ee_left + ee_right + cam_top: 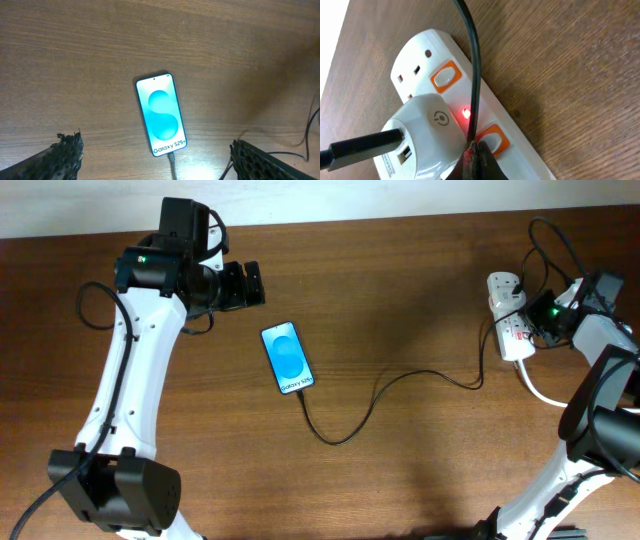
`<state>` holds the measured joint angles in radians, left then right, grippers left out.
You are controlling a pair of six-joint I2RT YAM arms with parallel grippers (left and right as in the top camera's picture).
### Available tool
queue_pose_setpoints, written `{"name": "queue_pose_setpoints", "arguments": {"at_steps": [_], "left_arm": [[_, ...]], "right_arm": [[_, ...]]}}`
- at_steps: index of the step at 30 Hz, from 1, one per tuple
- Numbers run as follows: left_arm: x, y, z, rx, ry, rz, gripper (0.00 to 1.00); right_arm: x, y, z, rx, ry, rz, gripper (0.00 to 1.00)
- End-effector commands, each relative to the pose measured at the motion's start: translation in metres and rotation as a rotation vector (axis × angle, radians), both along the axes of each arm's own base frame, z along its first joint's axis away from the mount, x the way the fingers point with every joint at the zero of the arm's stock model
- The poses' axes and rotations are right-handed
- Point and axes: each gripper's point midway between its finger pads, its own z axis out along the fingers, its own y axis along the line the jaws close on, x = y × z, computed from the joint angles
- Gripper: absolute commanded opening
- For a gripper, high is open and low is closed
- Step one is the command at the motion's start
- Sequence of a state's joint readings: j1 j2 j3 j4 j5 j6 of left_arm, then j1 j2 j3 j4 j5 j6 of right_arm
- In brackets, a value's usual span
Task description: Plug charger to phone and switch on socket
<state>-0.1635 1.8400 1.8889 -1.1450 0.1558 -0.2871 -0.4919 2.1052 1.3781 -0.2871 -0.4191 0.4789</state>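
The phone [287,358] lies face up at mid-table with its blue screen lit, and it also shows in the left wrist view [161,115]. The charger cable [340,438] is plugged into the phone's bottom edge [171,162] and runs right toward the socket [508,320]. My left gripper [240,285] is open and empty, hovering above and behind the phone [155,147]. My right gripper [540,318] is shut, with its tips [477,150] on an orange-framed switch [495,137] of the socket [420,50]. A red light [465,113] glows beside that switch.
A white adapter [425,125] sits in the socket with a black USB lead [360,145] leaving it. A second orange-framed switch [445,76] is further along. A black cable [472,75] crosses over the strip. The thick white cord [540,392] trails off at right.
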Motion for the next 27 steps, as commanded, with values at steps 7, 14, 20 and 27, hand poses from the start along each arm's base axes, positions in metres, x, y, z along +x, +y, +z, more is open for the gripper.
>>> {"name": "queue_pose_setpoints", "arguments": {"at_steps": [7, 14, 20, 27], "left_arm": [[0.0, 0.002, 0.006, 0.007, -0.016, 0.002, 0.99], [0.0, 0.002, 0.006, 0.007, -0.016, 0.002, 0.99], [0.0, 0.002, 0.006, 0.007, -0.016, 0.002, 0.99], [0.0, 0.002, 0.006, 0.007, -0.016, 0.002, 0.99]], "right_arm": [[-0.007, 0.068, -0.033, 0.149, 0.074, 0.137, 0.04], [-0.014, 0.017, -0.02, 0.091, 0.056, 0.027, 0.04], [-0.033, -0.029, 0.039, 0.028, -0.023, -0.046, 0.04], [-0.047, -0.011, 0.135, -0.099, -0.152, 0.044, 0.04]]}}
